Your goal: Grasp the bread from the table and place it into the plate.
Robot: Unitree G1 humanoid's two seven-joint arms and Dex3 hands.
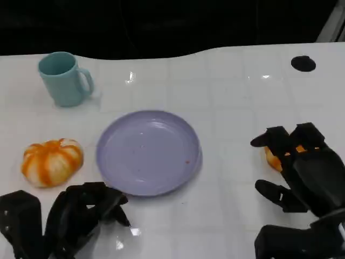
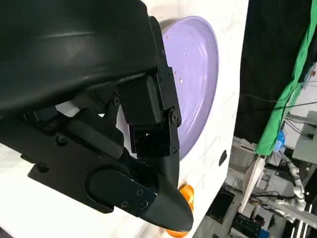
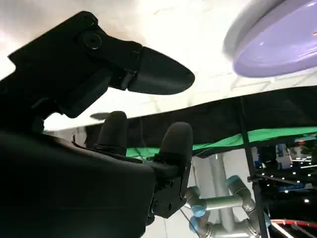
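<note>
Two black hands sit nearest the camera: the left hand (image 1: pixel 81 213) at the near left, fingers curled in with nothing in them, and the right hand (image 1: pixel 304 172) at the near right, its fingers spread over one orange piece of bread (image 1: pixel 273 160) that lies on the white tabletop (image 1: pixel 237 97), right of the plate. That hand does not grip the bread; part of the bread peeks out at the hand's left edge. One lilac plate (image 1: pixel 148 152) lies in the middle, with nothing on it but a few crumbs. One orange-and-white striped pumpkin (image 1: pixel 52 161) sits left of the plate, well apart from the bread. One teal mug (image 1: pixel 63 79) stands at the far left, handle to the right. One small black disc (image 1: pixel 303 63) lies at the far right.

From the left wrist, the plate (image 2: pixel 198 84) shows past the left hand (image 2: pixel 148 124), with an orange scrap (image 2: pixel 185 193) beyond the fingers. From the right wrist, the right hand (image 3: pixel 143 114) has its fingers apart, with the plate's rim (image 3: pixel 277 44) beyond.
</note>
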